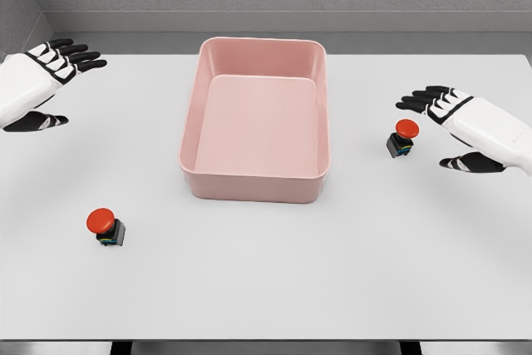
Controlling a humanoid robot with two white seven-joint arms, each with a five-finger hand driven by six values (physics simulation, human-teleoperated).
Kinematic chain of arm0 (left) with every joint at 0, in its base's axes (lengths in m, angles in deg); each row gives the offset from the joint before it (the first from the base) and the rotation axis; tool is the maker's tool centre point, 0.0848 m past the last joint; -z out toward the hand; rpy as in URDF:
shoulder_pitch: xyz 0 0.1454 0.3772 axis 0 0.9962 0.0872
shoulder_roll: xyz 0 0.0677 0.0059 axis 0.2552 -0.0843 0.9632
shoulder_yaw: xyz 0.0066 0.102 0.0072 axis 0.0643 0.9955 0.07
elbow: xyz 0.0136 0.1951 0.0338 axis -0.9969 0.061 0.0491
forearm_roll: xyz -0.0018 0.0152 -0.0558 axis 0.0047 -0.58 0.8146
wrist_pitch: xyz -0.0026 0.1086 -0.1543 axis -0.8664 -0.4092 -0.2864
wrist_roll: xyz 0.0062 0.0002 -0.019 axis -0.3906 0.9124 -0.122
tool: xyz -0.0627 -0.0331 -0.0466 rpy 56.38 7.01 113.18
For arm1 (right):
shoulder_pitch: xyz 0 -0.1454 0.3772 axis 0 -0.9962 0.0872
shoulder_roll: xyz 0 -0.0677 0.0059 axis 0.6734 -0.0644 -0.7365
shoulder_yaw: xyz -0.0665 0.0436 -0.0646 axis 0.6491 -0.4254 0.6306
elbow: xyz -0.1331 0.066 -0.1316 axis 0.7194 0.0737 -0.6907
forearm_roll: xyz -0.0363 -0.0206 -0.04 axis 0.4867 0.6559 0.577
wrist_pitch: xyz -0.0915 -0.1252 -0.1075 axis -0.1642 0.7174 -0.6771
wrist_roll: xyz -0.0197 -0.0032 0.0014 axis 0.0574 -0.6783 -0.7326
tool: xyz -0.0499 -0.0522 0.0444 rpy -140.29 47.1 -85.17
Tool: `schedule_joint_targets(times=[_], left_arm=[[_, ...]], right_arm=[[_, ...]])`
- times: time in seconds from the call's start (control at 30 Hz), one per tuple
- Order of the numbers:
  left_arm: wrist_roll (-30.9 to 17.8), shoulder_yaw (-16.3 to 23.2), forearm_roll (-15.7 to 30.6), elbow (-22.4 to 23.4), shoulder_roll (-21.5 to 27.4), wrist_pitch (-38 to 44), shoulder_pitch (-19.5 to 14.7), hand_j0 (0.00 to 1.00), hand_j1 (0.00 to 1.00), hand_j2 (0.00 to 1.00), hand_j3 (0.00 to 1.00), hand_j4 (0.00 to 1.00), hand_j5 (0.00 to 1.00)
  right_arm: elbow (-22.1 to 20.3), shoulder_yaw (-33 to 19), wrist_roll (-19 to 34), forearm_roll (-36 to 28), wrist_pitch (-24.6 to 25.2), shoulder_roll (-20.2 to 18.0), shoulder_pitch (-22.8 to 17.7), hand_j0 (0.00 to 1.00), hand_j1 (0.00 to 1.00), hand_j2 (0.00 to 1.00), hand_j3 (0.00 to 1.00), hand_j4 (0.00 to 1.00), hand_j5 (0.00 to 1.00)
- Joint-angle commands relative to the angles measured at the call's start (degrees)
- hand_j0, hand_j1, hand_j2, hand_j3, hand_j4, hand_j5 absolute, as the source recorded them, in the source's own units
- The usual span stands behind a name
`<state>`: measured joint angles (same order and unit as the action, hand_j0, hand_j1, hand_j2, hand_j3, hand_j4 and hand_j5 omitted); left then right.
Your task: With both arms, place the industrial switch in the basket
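A pink rectangular basket (pixel 196 143) stands in the middle of the white table, with nothing inside it. One industrial switch (pixel 105 226), a red mushroom button on a black body, rests on the table at the front left. A second switch (pixel 402 138) of the same kind sits to the right of the basket. My right hand (pixel 438 122) hovers just right of that switch, fingers spread around it without touching. At the far left my left hand (pixel 58 81) floats well behind the front-left switch, fingers spread and holding nothing.
The white table (pixel 266 288) ends at a front edge near the bottom of the view. A grey wall runs along the back, with a corner at the upper left.
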<state>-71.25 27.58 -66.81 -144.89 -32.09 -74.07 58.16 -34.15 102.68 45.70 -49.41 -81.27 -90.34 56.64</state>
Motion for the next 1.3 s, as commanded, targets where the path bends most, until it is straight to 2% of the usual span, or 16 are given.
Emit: schedule_joint_targets(times=[0.0, 0.07, 0.1, 0.13, 0.17, 0.2, 0.23, 0.33, 0.4, 0.47, 0.53, 0.6, 0.73, 1.0, 1.1, 1.27], left_arm=[[0.0, 0.0, 0.4, -0.1, 0.1, 0.0, 0.0, 1.0, 1.0, 1.0, 1.0, 1.0, 1.0], [0.0, 0.0, 0.3, -0.2, 0.4, 0.0, 0.1, 1.0, 1.0, 1.0, 1.0, 1.0, 1.0], [-0.1, 0.2, 0.2, -1.8, 2.8, 0.0, 1.2, 1.0, 1.0, 1.0, 1.0, 1.0, 1.0], [-0.1, -0.1, 0.2, -4.6, 6.9, 0.0, 4.2, 1.0, 1.0, 1.0, 1.0, 1.0, 1.0], [-0.1, -0.2, 0.2, -5.4, 8.2, 0.0, 4.7, 1.0, 1.0, 1.0, 1.0, 1.0, 1.0], [-0.1, -0.3, 0.0, -5.8, 8.9, 0.0, 4.9, 1.0, 1.0, 1.0, 1.0, 1.0, 1.0], [-0.1, -0.2, -0.2, -6.1, 10.6, 0.0, 5.8, 1.0, 1.0, 1.0, 1.0, 1.0, 1.0], [-1.0, -0.8, -0.4, -7.5, 13.2, 0.0, 7.8, 1.0, 1.0, 1.0, 1.0, 1.0, 1.0], [-1.3, -0.9, -0.6, -8.0, 14.5, 0.0, 9.1, 1.0, 1.0, 1.0, 1.0, 1.0, 1.0], [-2.4, -0.9, -0.9, -9.8, 16.0, 0.0, 11.1, 1.0, 1.0, 1.0, 1.0, 1.0, 1.0], [-2.4, 0.7, -0.9, -12.7, 16.5, 0.0, 11.1, 1.0, 1.0, 1.0, 1.0, 1.0, 1.0], [-2.4, 1.5, -0.8, -13.4, 17.3, 0.0, 11.2, 1.0, 1.0, 1.0, 1.0, 1.0, 1.0], [-2.3, 3.3, -0.7, -14.8, 17.9, 0.0, 11.2, 1.0, 1.0, 1.0, 1.0, 1.0, 1.0], [-2.3, 4.7, -0.5, -15.6, 18.5, 0.0, 13.8, 1.0, 1.0, 1.0, 1.0, 1.0, 1.0], [-2.3, 5.0, -0.4, -15.6, 17.9, 0.0, 16.3, 1.0, 1.0, 1.0, 1.0, 1.0, 1.0], [-2.3, 5.0, -0.3, -15.7, 15.5, 0.0, 18.0, 1.0, 1.0, 1.0, 1.0, 1.0, 1.0]], right_arm=[[0.0, -0.1, 0.0, -0.3, 0.0, -0.1, 0.0, 1.0, 1.0, 1.0, 1.0, 1.0, 1.0], [0.0, -0.1, -0.1, -0.3, -0.2, -0.3, 0.0, 1.0, 1.0, 1.0, 1.0, 1.0, 1.0], [0.0, -0.2, -0.1, -0.4, -0.1, -0.7, 0.0, 1.0, 1.0, 1.0, 1.0, 1.0, 1.0], [0.1, -0.5, -0.3, -0.5, 0.3, -0.7, 0.1, 1.0, 1.0, 1.0, 1.0, 1.0, 1.0], [0.1, -0.6, -0.5, -0.5, 1.7, -0.6, 0.1, 1.0, 1.0, 1.0, 1.0, 1.0, 1.0], [0.2, -0.5, -0.5, -0.6, 7.1, -0.3, 0.1, 1.0, 1.0, 1.0, 1.0, 1.0, 1.0], [0.2, -0.5, -0.5, -0.6, 9.8, -0.2, 0.5, 1.0, 1.0, 1.0, 1.0, 1.0, 1.0], [0.7, -0.4, 0.2, -0.7, 10.1, -0.1, 1.1, 1.0, 1.0, 1.0, 1.0, 1.0, 1.0], [1.8, -0.3, 9.2, -0.7, 15.3, 2.0, 3.8, 1.0, 1.0, 1.0, 1.0, 1.0, 1.0], [1.9, 0.2, 14.3, -0.6, 18.8, 3.1, 5.4, 1.0, 1.0, 1.0, 1.0, 1.0, 1.0], [2.4, 0.3, 19.7, -0.4, 20.1, 5.0, 7.5, 1.0, 1.0, 1.0, 1.0, 1.0, 1.0], [2.4, 0.7, 20.0, -0.4, 21.9, 5.6, 7.7, 1.0, 1.0, 1.0, 1.0, 1.0, 1.0], [3.8, 9.6, 19.9, -0.4, 24.4, 8.4, 15.8, 1.0, 1.0, 1.0, 1.0, 1.0, 1.0], [7.0, 12.7, 20.9, -0.3, 25.3, 9.4, 19.9, 1.0, 1.0, 1.0, 1.0, 1.0, 1.0], [9.2, 17.7, 24.0, -0.3, 28.5, 12.3, 24.3, 1.0, 1.0, 1.0, 1.0, 1.0, 1.0], [9.8, 20.0, 26.3, -0.3, 28.6, 13.0, 25.1, 1.0, 1.0, 1.0, 1.0, 1.0, 1.0]])
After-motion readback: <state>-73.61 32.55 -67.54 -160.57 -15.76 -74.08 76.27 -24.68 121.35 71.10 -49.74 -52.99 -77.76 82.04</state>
